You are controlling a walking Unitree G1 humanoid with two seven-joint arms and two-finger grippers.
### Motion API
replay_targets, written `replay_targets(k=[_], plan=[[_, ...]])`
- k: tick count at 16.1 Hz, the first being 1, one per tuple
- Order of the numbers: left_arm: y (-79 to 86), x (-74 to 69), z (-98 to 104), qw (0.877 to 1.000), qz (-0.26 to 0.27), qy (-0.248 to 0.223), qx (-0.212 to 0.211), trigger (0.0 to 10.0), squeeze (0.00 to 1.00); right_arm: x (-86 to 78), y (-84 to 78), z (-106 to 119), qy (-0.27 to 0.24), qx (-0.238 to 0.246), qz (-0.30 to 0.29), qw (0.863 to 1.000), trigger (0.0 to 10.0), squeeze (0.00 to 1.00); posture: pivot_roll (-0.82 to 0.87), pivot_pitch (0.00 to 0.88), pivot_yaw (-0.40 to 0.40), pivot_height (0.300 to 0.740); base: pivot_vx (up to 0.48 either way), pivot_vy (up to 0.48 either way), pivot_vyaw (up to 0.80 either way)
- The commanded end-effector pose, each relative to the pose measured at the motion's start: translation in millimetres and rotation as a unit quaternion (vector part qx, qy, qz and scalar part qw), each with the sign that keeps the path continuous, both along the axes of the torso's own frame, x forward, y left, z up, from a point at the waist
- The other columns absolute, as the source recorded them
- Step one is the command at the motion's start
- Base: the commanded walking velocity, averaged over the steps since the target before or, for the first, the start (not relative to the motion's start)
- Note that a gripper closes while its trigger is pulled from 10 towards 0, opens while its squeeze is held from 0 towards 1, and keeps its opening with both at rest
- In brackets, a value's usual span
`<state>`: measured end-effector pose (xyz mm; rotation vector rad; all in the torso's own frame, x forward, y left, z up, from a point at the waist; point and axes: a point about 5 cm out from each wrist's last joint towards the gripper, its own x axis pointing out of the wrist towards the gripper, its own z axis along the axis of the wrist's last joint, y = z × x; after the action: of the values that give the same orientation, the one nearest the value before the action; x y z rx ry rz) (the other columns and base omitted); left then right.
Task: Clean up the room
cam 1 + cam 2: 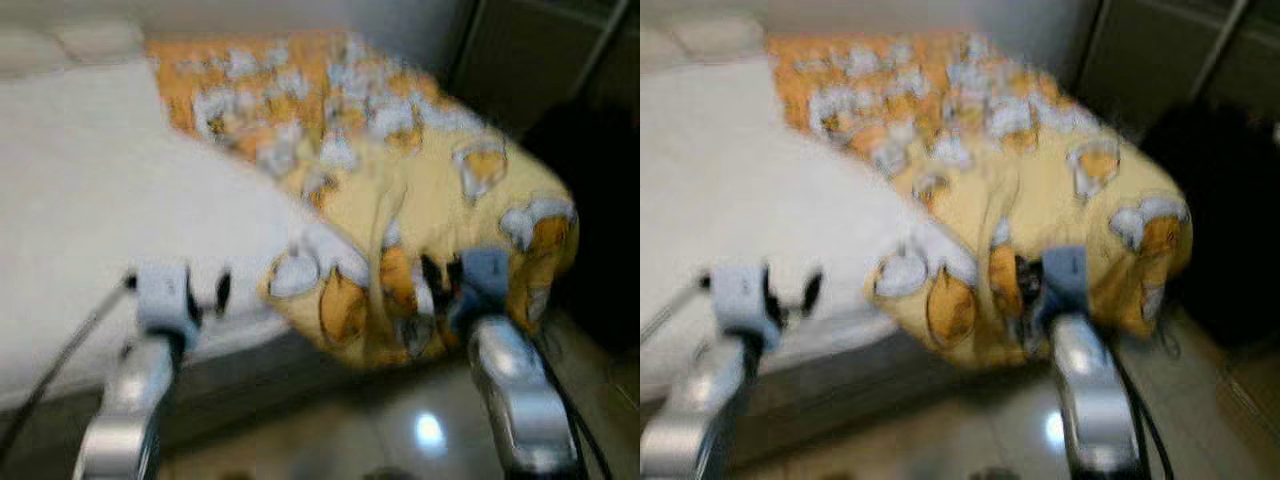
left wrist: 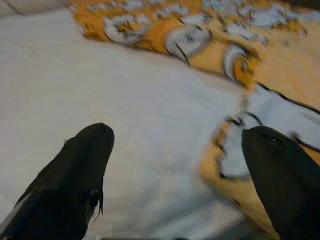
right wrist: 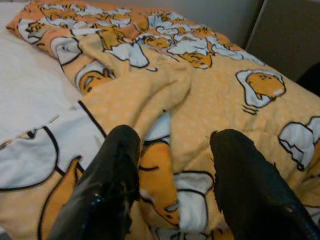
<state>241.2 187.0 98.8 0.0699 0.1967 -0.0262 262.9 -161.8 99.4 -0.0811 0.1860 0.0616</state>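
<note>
Both silver arms reached forward toward the bed (image 1: 90, 190). The left gripper (image 1: 205, 290) hovered at the bed's near edge, its black fingers (image 2: 75, 175) spread wide. The right gripper (image 3: 175, 175) (fingers likewise parted) stood further right along that near edge, pointed toward its head.

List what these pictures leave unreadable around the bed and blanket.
- Yellow-orange cartoon-print blanket: its printed characters smear in both eye views from motion blur.
- White bed sheet: cut by the left edge in the eye views.
- Dark shape beside the bed: too blurred and shadowed to identify.
</note>
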Motion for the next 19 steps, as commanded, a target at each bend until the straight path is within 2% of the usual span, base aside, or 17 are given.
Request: replay_targets(k=[1,18,19], plan=[[1.4,1.9,6,1.0,-0.002,-0.019,0.002,10.0,0.51,0.9,-0.2,0,0.004,0.005,0.0,1.0,10.0,1.0,-0.06,0.0,-0.032,0.74,0.0,0.0,0.0],[1.6,2.6,6,1.0,-0.002,-0.024,-0.002,10.0,0.52,3.4,1.3,0,0.005,0.0,0.012,1.0,10.0,1.0,-0.06,0.0,-0.034,0.74,0.274,0.0,0.0],[2.9,5.7,8,0.999,-0.004,-0.032,0.001,10.0,0.53,7.0,11.9,-3,0.018,-0.003,0.056,0.998,10.0,1.0,-0.03,0.0,-0.029,0.74,0.382,0.0,0.8]])
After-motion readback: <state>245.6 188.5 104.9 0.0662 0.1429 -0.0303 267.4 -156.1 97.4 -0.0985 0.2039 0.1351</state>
